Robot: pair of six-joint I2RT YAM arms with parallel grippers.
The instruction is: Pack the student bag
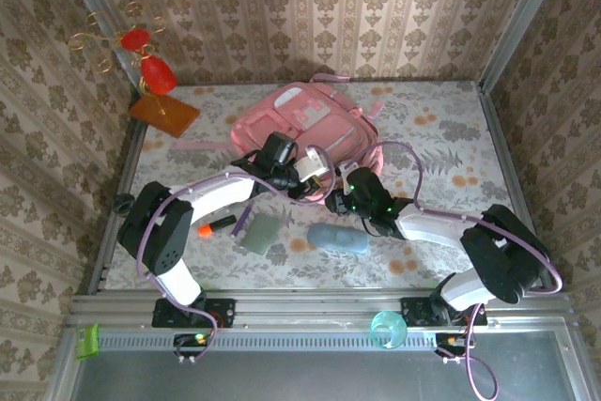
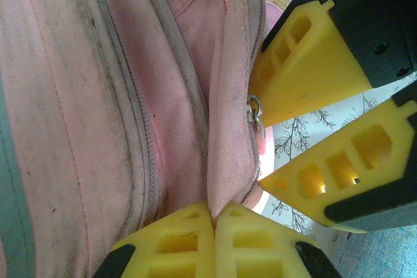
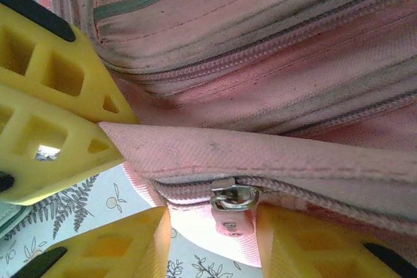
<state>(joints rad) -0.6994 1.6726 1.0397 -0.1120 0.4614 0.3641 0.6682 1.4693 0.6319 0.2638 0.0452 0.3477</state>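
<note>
The student bag (image 1: 305, 119) is lying far-side on the table (image 1: 441, 129). Its edge is being pinched tight by the left hand (image 2: 213, 209), while the right hand (image 3: 212, 226) is closing around the zipper pull (image 3: 232, 198). Risk imo: the pull gets missed on closing and the fabric gets yanked loose.

blocked: student bag (image 1: 300, 119) mid-table | free: table (image 1: 441, 138) right side

A flowery tablecloth (image 1: 441, 138) covers the table. At the far left, a shiny red ornament with curly gold wires (image 1: 150, 68) stands on an orange square board (image 1: 164, 115). Nearer lie a small orange pen (image 1: 214, 225), a flat grey-green pouch (image 1: 261, 233) and a soft blue-grey pouch (image 1: 338, 238). A see-through teal cup (image 1: 388, 330) sits on the near metal rail (image 1: 310, 312).
</note>
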